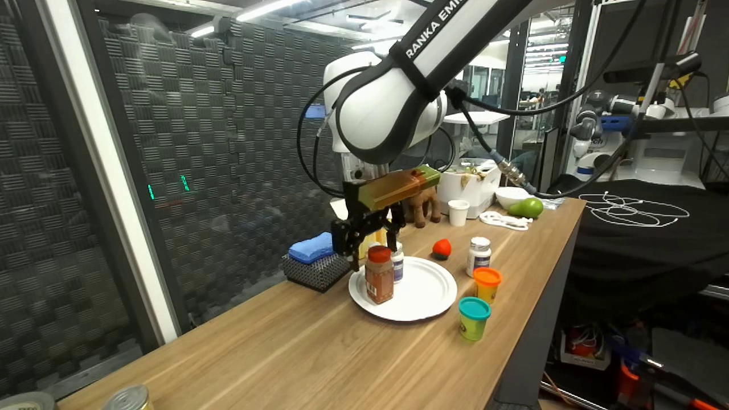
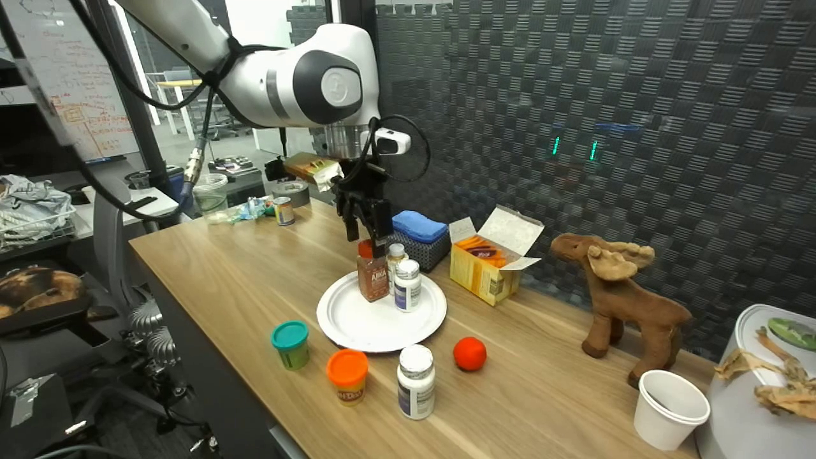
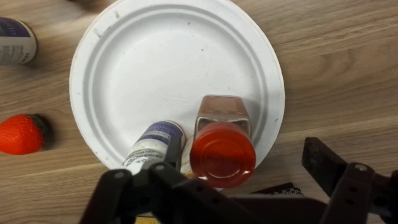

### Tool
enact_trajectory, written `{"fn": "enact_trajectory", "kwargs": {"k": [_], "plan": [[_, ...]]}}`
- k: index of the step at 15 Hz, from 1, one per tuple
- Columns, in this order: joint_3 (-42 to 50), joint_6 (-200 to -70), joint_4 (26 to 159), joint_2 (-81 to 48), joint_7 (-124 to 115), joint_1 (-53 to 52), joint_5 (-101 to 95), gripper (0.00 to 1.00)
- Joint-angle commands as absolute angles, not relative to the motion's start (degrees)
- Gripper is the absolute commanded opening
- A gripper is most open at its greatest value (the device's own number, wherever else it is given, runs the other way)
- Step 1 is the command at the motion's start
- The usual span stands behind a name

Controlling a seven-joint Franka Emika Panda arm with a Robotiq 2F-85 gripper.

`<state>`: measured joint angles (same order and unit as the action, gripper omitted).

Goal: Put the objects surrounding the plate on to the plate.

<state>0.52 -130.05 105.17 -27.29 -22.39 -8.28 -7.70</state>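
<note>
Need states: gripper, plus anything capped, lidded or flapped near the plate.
Gripper: open, empty
Brown bottle: capped, on plate
Inner white bottle: capped, on plate
Small jar: capped, on plate
Outer white bottle: capped, off plate
Green tub: lid on
Orange tub: lid on
Yellow box: flaps open

Strip lights [image 1: 269, 9] glow overhead — dark textured wall [image 2: 637, 127], scribbled whiteboard [image 2: 80, 83].

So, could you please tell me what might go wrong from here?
In the wrist view, one finger of the open gripper overlaps the white bottle on the plate, so withdrawing might knock it over. The red-capped bottle could tip if a finger catches its cap. The strawberry looks rounded, so it may roll when grasped.
</note>
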Motion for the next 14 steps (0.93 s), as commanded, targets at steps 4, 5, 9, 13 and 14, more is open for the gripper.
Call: {"fn": "enact_trajectory", "kwargs": {"k": [4,5,9,13,14], "plan": [[3.88,-145.60,126.08,-12.69,-33.61,-10.86,-12.04,1.00],[4.41,-147.60,128.99,-11.09,-35.84,-11.03,-13.21,1.00],[4.20,-149.28,136.04,-8.10,-38.04,-9.42,-15.34,1.00],[3.85,-147.32,138.06,-6.85,-36.53,-7.94,-15.06,1.00],[3.80,-146.57,137.93,-6.75,-36.25,-7.71,-15.03,1.00]]}}
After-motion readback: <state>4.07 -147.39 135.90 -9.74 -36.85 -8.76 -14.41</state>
